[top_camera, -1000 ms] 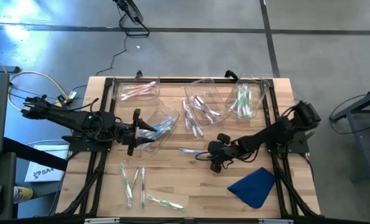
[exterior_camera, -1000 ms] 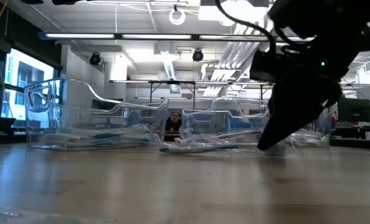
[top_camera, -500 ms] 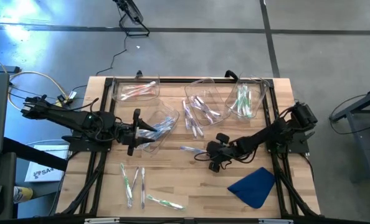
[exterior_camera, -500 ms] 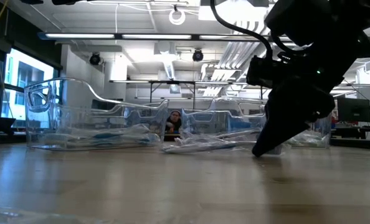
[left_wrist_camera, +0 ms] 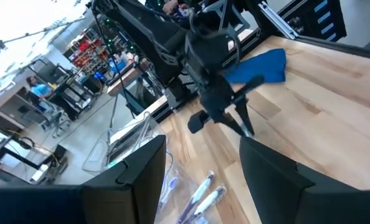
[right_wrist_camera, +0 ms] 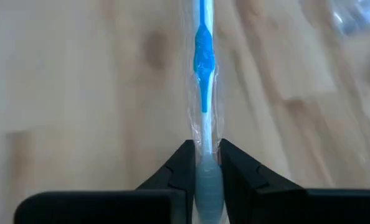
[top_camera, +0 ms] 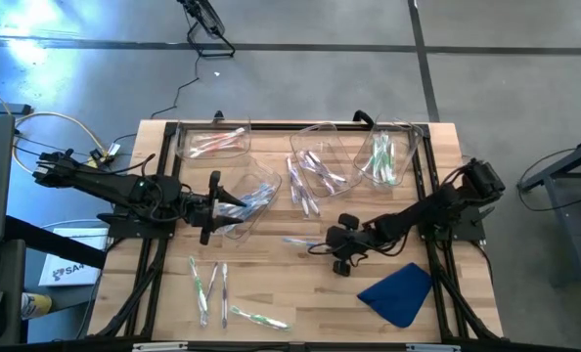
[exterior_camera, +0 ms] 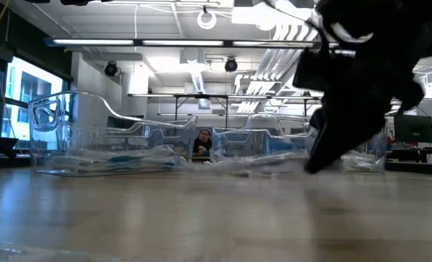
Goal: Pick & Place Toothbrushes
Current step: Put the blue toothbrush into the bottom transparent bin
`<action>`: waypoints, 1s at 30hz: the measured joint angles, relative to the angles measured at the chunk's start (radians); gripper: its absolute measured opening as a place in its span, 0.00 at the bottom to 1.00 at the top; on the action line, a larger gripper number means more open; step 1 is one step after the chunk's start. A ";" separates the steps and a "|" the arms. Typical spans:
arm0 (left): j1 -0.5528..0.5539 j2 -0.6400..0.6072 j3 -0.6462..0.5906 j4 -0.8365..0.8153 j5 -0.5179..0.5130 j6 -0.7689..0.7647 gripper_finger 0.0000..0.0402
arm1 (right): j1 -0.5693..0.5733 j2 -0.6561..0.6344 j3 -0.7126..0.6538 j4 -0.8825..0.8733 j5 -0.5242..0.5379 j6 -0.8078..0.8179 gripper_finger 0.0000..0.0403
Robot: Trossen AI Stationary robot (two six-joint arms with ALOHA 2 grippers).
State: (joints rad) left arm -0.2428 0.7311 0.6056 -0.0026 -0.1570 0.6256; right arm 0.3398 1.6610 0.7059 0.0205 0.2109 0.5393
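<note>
A blue toothbrush [top_camera: 298, 240] in a clear wrapper lies out from my right gripper [top_camera: 322, 244] near the table's middle; the gripper is shut on its near end [right_wrist_camera: 203, 149]. My left gripper [top_camera: 222, 207] stands open high above a clear bin [top_camera: 251, 196] that holds blue toothbrushes, and touches nothing. More toothbrushes lie loose on the wood: purple ones [top_camera: 302, 191] at the middle far side, green ones [top_camera: 207, 282] near the front left. My right gripper pinches the wrapped end of the blue toothbrush [right_wrist_camera: 205, 140] between its two fingers. The fingers come from the table's right side, slanting down, and lie along the brush, which sticks out ahead of them. Whether its far end rests on the table, I cannot tell.
Three clear bins stand along the far edge: one with pink brushes [top_camera: 212, 142], one with purple [top_camera: 322, 161], one with green [top_camera: 383, 156]. A blue cloth [top_camera: 398, 291] lies at the front right. Another green brush [top_camera: 258, 318] lies near the front edge.
My right gripper has shut on the end of the blue toothbrush.
</note>
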 joint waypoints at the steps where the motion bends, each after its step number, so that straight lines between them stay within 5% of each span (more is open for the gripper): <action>1: 0.000 0.000 0.000 0.000 0.000 -0.010 0.49 | 0.001 -0.017 0.000 0.002 -0.012 -0.014 0.11; 8: 0.000 0.000 0.000 0.000 -0.016 -0.123 0.49 | -0.001 -0.146 0.000 0.004 -0.009 -0.072 0.11; 17: 0.000 0.000 0.000 0.006 -0.171 -0.269 0.49 | -0.001 -0.266 0.001 0.029 0.076 -0.128 0.11; 30: 0.000 0.000 0.001 0.099 -0.216 -0.295 0.49 | -0.007 -0.293 0.002 0.309 0.132 -0.344 0.11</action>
State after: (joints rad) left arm -0.2424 0.7307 0.6067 0.0966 -0.3725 0.3308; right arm 0.3325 1.3682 0.7078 0.3291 0.3430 0.1951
